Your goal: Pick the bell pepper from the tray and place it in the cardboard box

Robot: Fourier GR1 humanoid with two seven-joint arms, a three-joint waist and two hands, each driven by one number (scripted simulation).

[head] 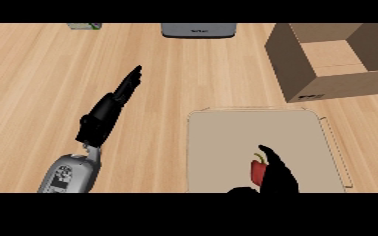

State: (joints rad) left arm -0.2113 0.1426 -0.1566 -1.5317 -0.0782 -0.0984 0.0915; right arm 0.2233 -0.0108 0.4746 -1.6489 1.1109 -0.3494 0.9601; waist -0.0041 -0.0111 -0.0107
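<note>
The bell pepper (258,171) lies on the beige tray (236,130), in the tray's near right portion, close to the view's lower edge. The pepper is red with a short green stem at its upper left. Only its left part is visible; the right hand (277,172) covers the rest.

The right hand enters from the lower edge and rests against the pepper's right side, its dark fingers tapering up and to the left past the stem. Whether the fingers curl round the pepper or merely lie beside it cannot be determined from this view.

The left hand (122,94) is over the bare wooden counter (170,80), well apart from the tray, with fingers straight and pointing up and to the right. It holds nothing.

Handling judgement: a bell pepper is light, hollow and fairly stiff, with a smooth waxy skin that may slip. Take hold across the broad body, thumb opposed to fingers, not at the stem.

Orientation: the visible part appears taller than wide, with the long axis running roughly from near to far and the stem toward the far end, tilted slightly left. This reading is tentative because of the occlusion.

The cardboard box (325,62) stands open at the upper right, beyond the tray's far right corner.
</note>
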